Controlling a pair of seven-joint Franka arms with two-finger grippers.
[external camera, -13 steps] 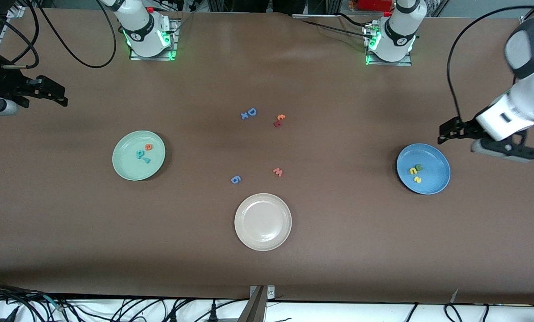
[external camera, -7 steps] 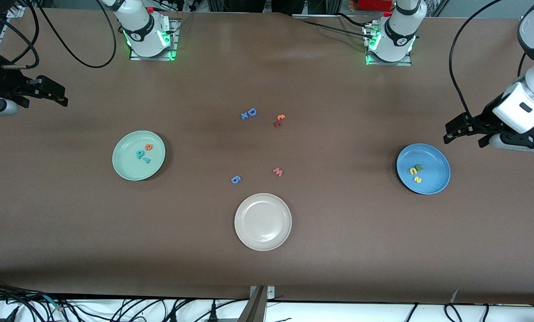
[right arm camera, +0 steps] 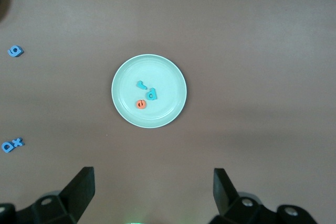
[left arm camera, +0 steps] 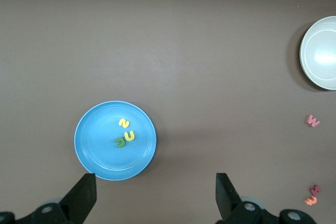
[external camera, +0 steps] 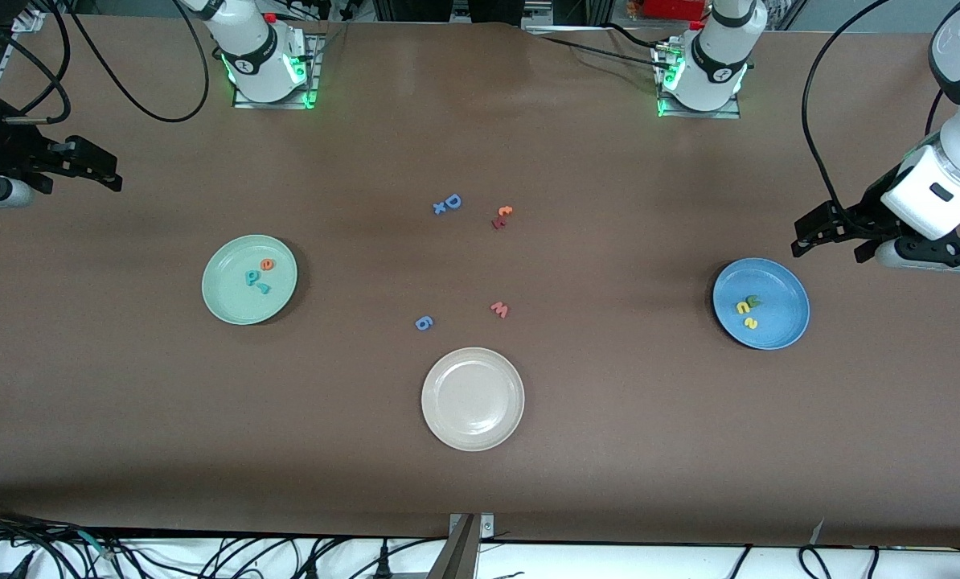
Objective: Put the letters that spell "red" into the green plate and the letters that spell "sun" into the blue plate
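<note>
Front view: "red" letters [external camera: 258, 276] seen in the green plate [external camera: 227, 301], "sun" letters [external camera: 748, 310] in the blue plate [external camera: 785, 326] — task judged done; left gripper [external camera: 803, 236] near blue plate, right gripper [external camera: 102, 169] parked — both spread wide, empty

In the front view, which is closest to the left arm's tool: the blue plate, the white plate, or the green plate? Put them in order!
Starting from the left tool, which is open:
1. The blue plate, near the left arm's end of the table, almost beneath the tool.
2. The white plate, mid-table, nearest the front camera.
3. The green plate, toward the right arm's end.
</note>
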